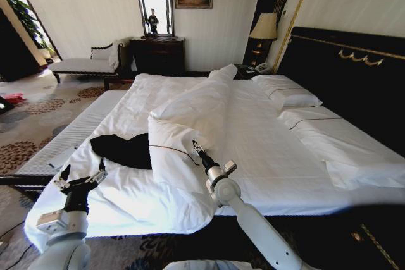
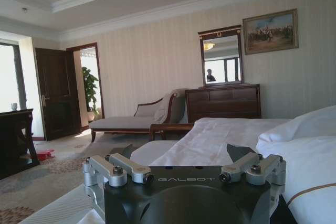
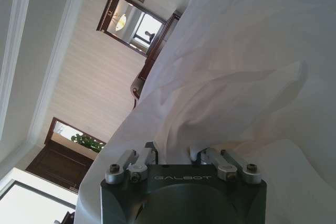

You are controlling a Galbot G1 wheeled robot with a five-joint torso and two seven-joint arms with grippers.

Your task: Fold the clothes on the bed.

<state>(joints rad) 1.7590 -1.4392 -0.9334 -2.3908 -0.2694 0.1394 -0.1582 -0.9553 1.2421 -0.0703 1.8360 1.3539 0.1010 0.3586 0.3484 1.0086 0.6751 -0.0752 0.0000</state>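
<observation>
The left gripper (image 1: 81,176) is held with its fingers spread wide and empty at about seven o'clock, just above the near edge of the bed (image 1: 266,156). The right gripper (image 1: 197,148) is pressed into the folded white duvet (image 1: 190,112) at about six o'clock; its fingers (image 3: 140,162) are narrowly parted and buried in the cloth — whether the cloth is pinched cannot be told. The step is judged to be clearing the duvet, best done by lifting it towards three o'clock without dragging the garment. The black T-shirt (image 1: 123,148) lies crumpled between the grippers, partly tucked under the duvet's edge — beyond the left gripper, at nine o'clock from the right.
</observation>
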